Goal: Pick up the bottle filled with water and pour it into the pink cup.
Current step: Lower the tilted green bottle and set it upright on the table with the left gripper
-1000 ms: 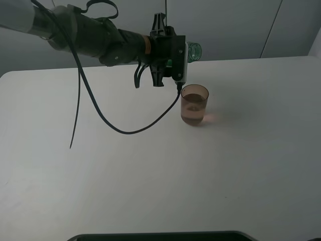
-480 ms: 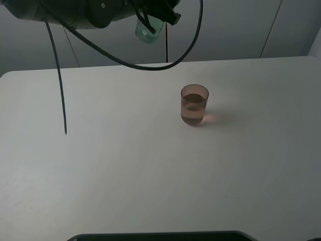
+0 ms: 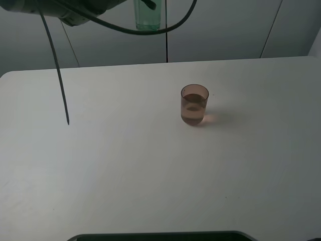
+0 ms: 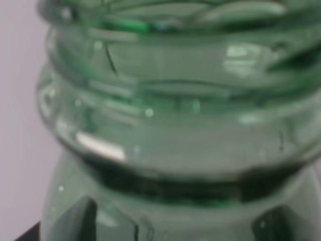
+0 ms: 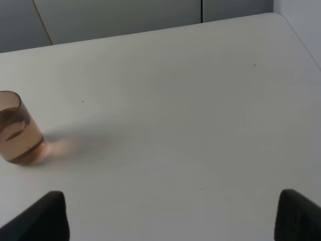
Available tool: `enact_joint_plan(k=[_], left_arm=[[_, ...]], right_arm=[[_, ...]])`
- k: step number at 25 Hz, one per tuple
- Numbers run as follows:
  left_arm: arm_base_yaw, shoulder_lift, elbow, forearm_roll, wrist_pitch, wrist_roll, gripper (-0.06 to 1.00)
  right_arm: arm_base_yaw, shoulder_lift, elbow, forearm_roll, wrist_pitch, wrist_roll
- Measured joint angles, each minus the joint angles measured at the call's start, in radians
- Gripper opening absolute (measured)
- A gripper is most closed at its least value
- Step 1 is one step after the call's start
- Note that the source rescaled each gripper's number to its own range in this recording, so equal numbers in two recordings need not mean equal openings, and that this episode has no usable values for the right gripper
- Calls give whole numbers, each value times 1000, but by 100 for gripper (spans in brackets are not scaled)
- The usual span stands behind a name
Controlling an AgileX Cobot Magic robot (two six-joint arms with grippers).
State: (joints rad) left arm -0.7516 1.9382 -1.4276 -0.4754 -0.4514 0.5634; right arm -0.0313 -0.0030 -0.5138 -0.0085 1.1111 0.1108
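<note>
The green-tinted see-through bottle (image 3: 147,16) hangs upright high above the table's far edge, left of the cup; only its lower body shows under the top edge of the exterior view. My left gripper (image 3: 148,3) is shut on it and is mostly cut off there. The left wrist view is filled by the bottle's threaded, capless neck (image 4: 170,125). The pink cup (image 3: 194,104) stands upright on the white table (image 3: 150,170), right of centre, with liquid in it; it also shows in the right wrist view (image 5: 16,128). My right gripper (image 5: 173,221) is open and empty, well to the cup's right.
The left arm (image 3: 75,9) crosses the top left, and its black cable (image 3: 59,75) dangles over the table's left part. A grey wall runs behind the far edge. A dark strip (image 3: 160,236) lies along the table's front edge.
My left arm has lifted the bottle up and to the left, away from the cup, and turned it from tilted to upright. The cup has not moved.
</note>
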Motion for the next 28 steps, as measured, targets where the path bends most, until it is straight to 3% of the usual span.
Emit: enact_joint_plan(k=[6,13,19,24,28], left_arm=[[0,0,22,-7,-71,-62,2],[15,-3,189,24,-192,-219,2],[66,-3,319,148,-263,-376,2],[99,-3,391,252,-289,-394,2],[102,-3,432,285,-335,-400,2]], right_arm=[[0,0,0,0,0,0],[0,0,0,0,0,0],[0,0,0,0,0,0],[0,0,0,0,0,0],[0,0,0,0,0,0]])
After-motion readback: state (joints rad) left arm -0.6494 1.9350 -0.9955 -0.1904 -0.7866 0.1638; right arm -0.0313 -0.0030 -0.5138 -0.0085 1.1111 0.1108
